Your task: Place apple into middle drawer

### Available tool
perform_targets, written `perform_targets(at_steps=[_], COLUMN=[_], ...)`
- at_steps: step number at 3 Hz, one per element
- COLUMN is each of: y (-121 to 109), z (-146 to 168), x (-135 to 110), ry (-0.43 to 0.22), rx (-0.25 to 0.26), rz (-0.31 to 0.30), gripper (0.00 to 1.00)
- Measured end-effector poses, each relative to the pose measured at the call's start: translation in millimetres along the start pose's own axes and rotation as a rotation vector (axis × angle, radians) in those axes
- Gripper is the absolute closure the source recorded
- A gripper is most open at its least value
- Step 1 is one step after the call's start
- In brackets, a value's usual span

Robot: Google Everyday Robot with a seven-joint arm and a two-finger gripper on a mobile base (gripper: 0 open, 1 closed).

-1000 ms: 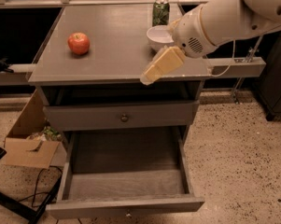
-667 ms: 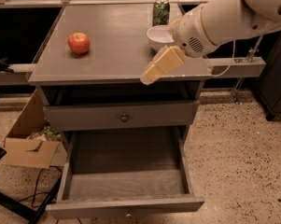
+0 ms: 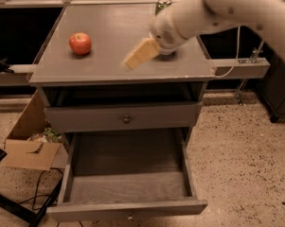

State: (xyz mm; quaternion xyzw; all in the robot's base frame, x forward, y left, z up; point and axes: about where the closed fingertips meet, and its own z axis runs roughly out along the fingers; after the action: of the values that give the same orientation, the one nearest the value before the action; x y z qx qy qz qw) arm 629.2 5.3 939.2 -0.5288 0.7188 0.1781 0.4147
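Gripper: the gripper (image 3: 139,54) hung low over the cabinet top (image 3: 109,22), mid-right, well apart from the apple (image 3: 80,43).
Lane to apple: bare grey top ran between the two, open from above and from the front.
Back right: a green can (image 3: 163,4) stood at the rear edge, the arm (image 3: 213,8) across that corner.
Middle drawer: the middle drawer (image 3: 128,190) stood pulled out, floor bare, walled at both sides and the front.
Overhang: the upper drawer front (image 3: 85,119) covered its rear.
Left flank: a cardboard box (image 3: 31,150) crowded the floor there.
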Motion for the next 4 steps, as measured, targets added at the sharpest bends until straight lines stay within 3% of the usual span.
perform_targets(at_steps=[2,4], y=[-37.9,-61.6], z=[125.5,206.6], x=[-57.9,-98.3], ry=[0.031,-0.045], rx=[0.035,0.05], rz=[0.069,0.135], gripper=[0.0,0.0])
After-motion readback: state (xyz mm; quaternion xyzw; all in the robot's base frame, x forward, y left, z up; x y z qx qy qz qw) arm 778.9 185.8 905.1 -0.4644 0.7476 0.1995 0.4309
